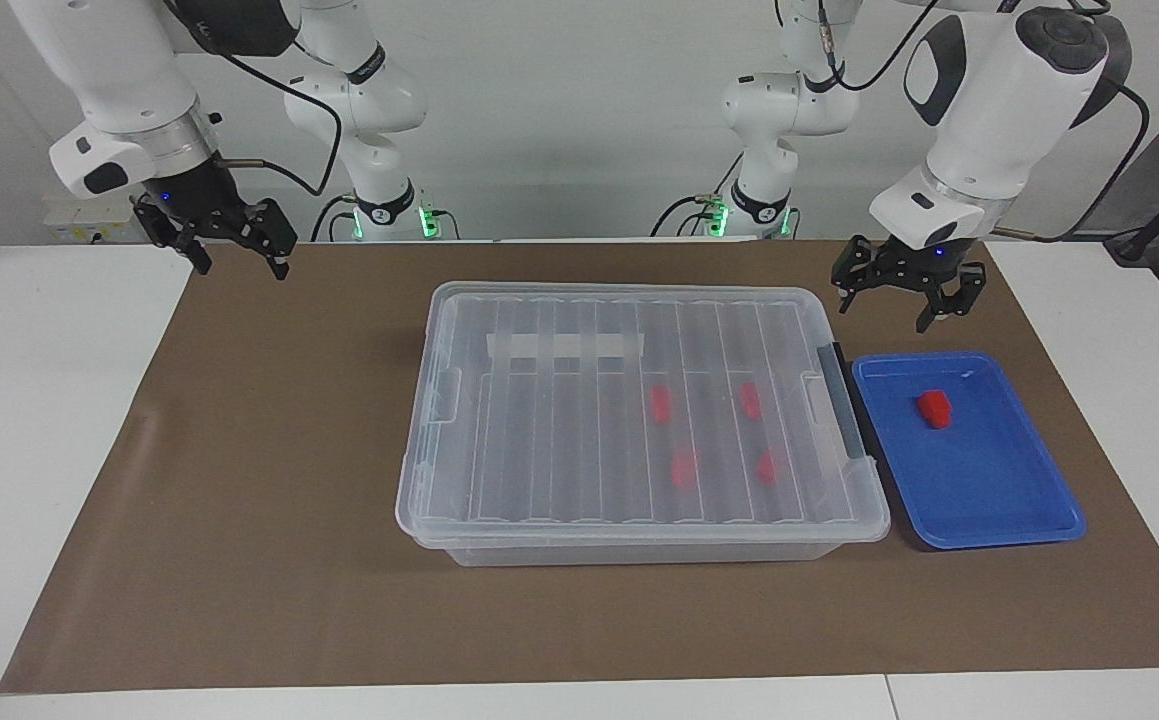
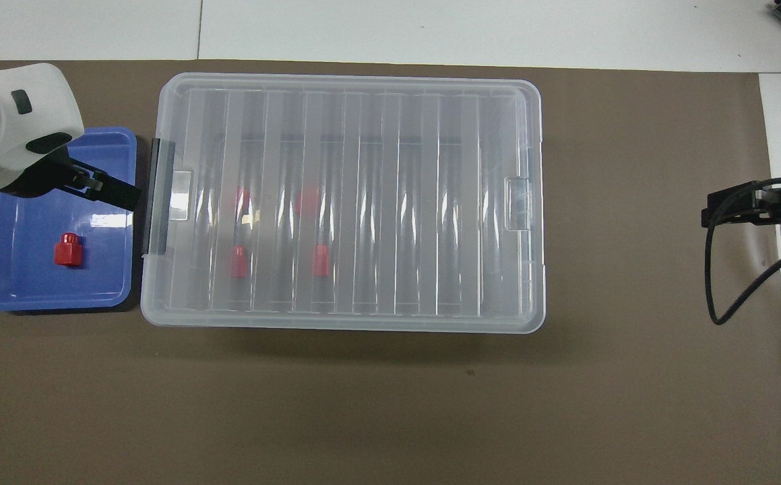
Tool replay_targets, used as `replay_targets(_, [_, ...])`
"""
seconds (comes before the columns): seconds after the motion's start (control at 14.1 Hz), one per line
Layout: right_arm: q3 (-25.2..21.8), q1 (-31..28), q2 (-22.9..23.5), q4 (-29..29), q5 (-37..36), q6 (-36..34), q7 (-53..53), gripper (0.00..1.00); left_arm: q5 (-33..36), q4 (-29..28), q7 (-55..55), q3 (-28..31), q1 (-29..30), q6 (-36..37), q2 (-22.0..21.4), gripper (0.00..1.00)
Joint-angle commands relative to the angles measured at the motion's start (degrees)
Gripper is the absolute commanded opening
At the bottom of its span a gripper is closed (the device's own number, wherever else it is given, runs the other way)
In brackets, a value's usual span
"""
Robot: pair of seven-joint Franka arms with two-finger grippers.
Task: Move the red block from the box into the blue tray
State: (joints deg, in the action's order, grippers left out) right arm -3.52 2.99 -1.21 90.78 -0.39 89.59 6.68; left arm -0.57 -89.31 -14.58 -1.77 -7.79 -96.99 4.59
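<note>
1 red block [image 1: 934,408] lay in the blue tray [image 1: 999,500], right of frame. 4 blocks [image 1: 661,403] stayed inside the lidded box [image 1: 539,330], centre. Left gripper [image 1: 904,290] and right gripper [image 1: 229,245] hung spread, empty.

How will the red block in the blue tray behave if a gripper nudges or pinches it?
The red block looks small and chunky, so probably light and rigid. On the glossy blue tray it would likely slide rather than tip. Its bevelled top may make a high pinch slip.

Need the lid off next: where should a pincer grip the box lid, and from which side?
Judging by shape, grip the box lid at the raised tab on its right-arm end, coming from above. The black clip at the blue tray end seemingly latches it, so release that first.
</note>
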Motion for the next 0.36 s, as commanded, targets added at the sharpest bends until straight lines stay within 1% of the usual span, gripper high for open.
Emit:
replay_targets(0.0, [-0.43, 0.53, -0.02, 0.09, -0.14, -0.46, 1.67, 1.00, -0.22, -1.30, -0.18, 0.63, -0.04, -0.22, -1.34, 1.00])
replay_targets(0.28, [-0.43, 0.61, -0.02, 0.18, -0.14, -0.55, 1.67, 1.00, -0.22, -1.39, -0.27, 0.63, 0.05, -0.04, -1.78, 1.00])
